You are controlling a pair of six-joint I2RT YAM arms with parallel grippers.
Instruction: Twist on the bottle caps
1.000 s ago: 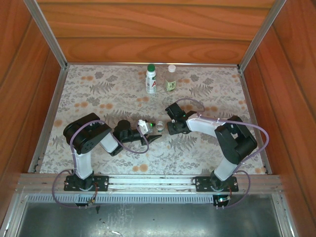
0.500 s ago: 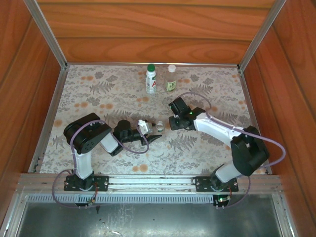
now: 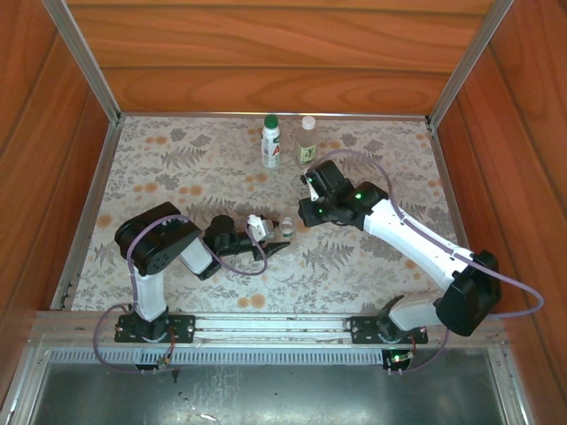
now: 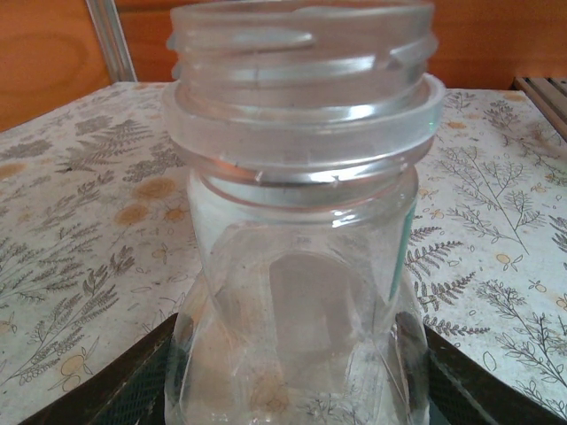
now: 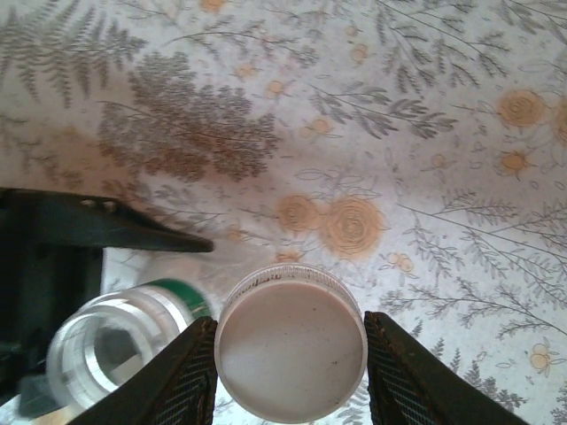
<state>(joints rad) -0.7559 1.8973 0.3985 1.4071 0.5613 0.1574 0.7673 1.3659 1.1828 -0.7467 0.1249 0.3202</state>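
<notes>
From overhead I see my left claw (image 3: 280,233) closed around the short clear bottle (image 3: 287,227), which stands upright near the middle of the floral table (image 3: 177,168). My right claw (image 3: 306,213) hangs just right of it. Along the far edge, the white bottle (image 3: 271,143) and the labelled clear bottle (image 3: 307,142) stand side by side, both capped.

On the left wrist camera, the short clear bottle (image 4: 297,221) sits pinched between the fingers (image 4: 142,376), its threaded mouth open.

On the right wrist camera, my right claw (image 5: 292,354) clamps the white cap (image 5: 292,350) between both fingers, just beside the short clear bottle's (image 5: 93,354) open mouth.
</notes>
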